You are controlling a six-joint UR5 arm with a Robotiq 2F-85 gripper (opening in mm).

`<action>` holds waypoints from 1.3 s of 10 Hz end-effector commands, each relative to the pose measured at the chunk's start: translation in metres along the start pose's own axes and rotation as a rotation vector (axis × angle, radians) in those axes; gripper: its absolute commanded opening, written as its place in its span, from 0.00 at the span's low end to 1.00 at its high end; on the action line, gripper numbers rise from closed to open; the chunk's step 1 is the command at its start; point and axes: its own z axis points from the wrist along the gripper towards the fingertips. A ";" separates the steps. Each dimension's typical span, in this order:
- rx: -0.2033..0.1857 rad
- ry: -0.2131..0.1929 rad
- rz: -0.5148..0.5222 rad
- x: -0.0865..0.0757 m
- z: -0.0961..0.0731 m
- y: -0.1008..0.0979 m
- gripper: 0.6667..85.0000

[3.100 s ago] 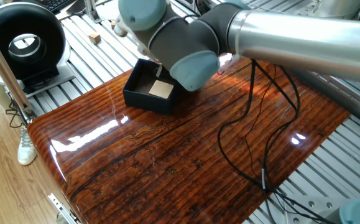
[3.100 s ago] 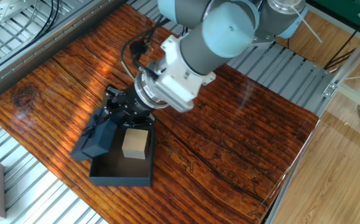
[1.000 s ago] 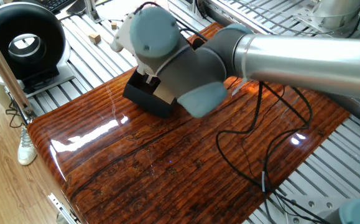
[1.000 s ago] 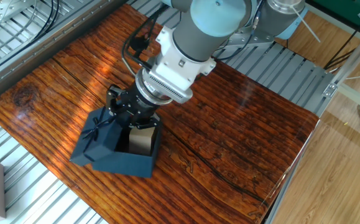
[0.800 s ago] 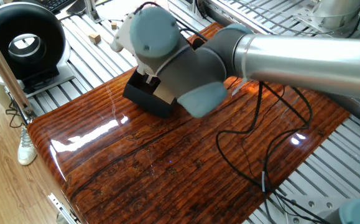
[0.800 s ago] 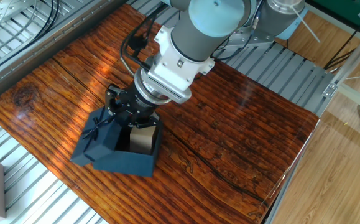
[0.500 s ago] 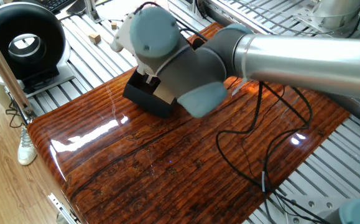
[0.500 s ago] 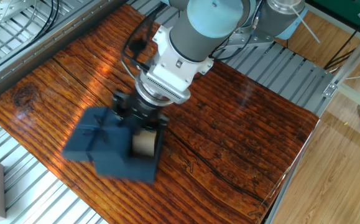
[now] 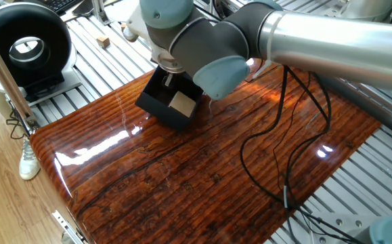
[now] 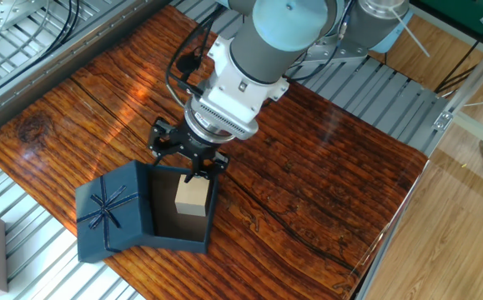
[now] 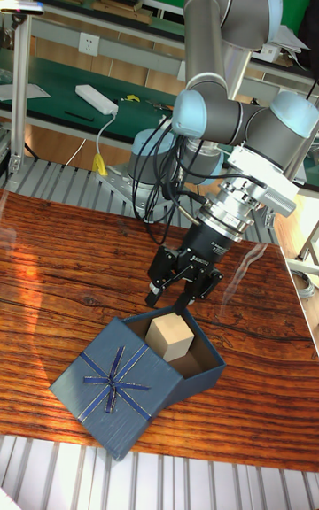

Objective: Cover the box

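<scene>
Lid is lying askew now, bow side up, leaning over one wall of the navy box and spilling past it onto the wood, where a moment ago I was holding it tilted across the opening. My gripper is hanging just above the box's far wall, fingers spread and holding nothing. So the drop has missed: the box is not covered, and the tan block inside is still showing in the open half.

In the tall fixed view the lid is reading as propped against the front of the box, ribbon cross facing up, with the tan block standing clear behind it and my gripper hovering directly over that block. From the opposite fixed camera my own wrist is hiding most of it; only the box and the block are peeking out beneath.

My judgement: I am needing to take the lid again, level it and square it to the box's walls before letting go. Risk is nudging the box on that slick top.

Surface: box is sitting near the middle of one edge of a glossy, strongly grained wooden tabletop, which is throwing bright glare. Ribbed metal decking is running beside the box's edge of the top. Beyond the box, away from me, a black ring-shaped device is standing on the decking; black cables are trailing across the wood on the box's other side.
</scene>
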 end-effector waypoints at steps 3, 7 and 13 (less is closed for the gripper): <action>0.021 0.017 -0.033 0.006 -0.001 -0.005 0.68; -0.009 0.018 -0.013 0.007 -0.001 0.003 0.68; -0.025 0.020 -0.064 0.008 -0.003 0.005 0.64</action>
